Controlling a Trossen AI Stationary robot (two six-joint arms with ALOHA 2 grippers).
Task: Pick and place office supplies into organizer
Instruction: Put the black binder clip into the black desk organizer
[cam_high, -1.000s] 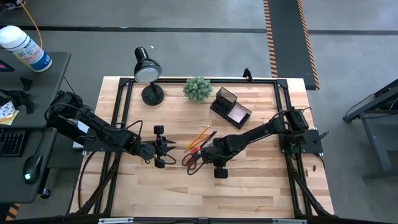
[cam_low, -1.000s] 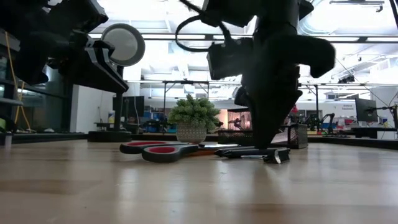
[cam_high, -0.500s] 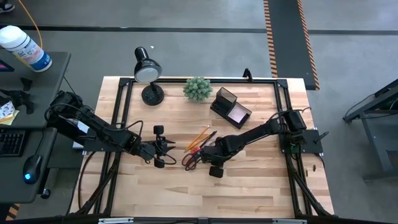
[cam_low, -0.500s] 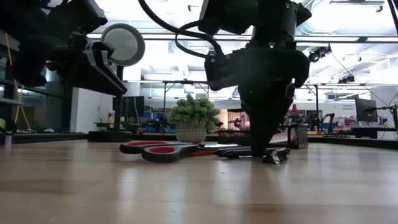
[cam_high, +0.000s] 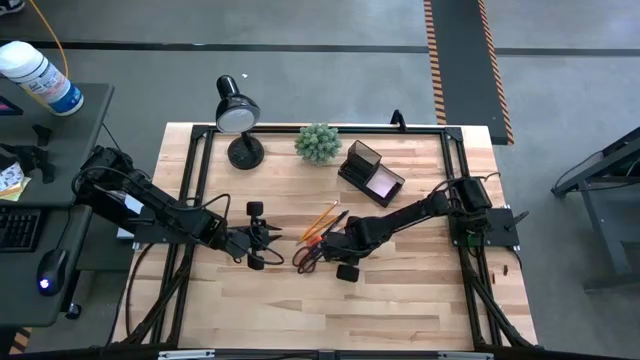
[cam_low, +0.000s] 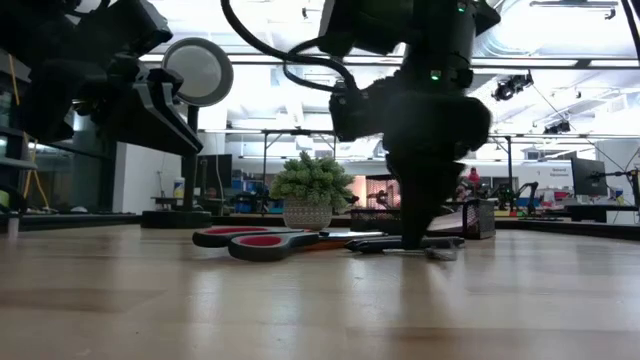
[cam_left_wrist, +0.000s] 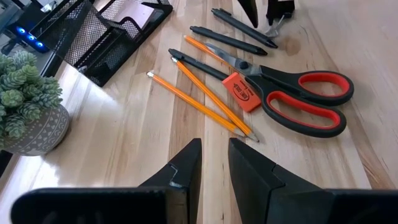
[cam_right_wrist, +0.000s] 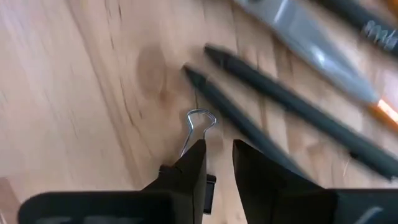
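Observation:
The red-and-black-handled scissors (cam_left_wrist: 298, 99), two orange pencils (cam_left_wrist: 205, 99), dark pens (cam_left_wrist: 233, 40) and an orange eraser (cam_left_wrist: 239, 92) lie flat mid-table. The organizer (cam_high: 370, 170) stands far right of them with the pink pad (cam_high: 383, 182) in its tray. My right gripper (cam_right_wrist: 217, 146) points down at the near end of the pens, partly open over a small black binder clip (cam_right_wrist: 209, 183). My left gripper (cam_high: 272, 238) hovers left of the scissors (cam_high: 308, 256), slightly open and touching nothing. My right gripper has the binder clip's black body (cam_right_wrist: 210, 186) under its left finger, coming from above and pointing down. The clip's wire handle (cam_right_wrist: 198, 124) sticks out past the fingertips and lies on the wood. In the low view the clip (cam_low: 440, 245) sits on the table.
A green plant ball (cam_high: 318, 142) in its pot and a black desk lamp (cam_high: 238, 115) stand along the far edge. A black metal frame (cam_high: 195, 200) runs around the table. Bare wood spreads along the near side (cam_high: 330, 310).
My right gripper has moved a little toward the table's left and come down onto the clip beside the pens. The clip, tilted up a second ago, now lies flatter under the fingers.

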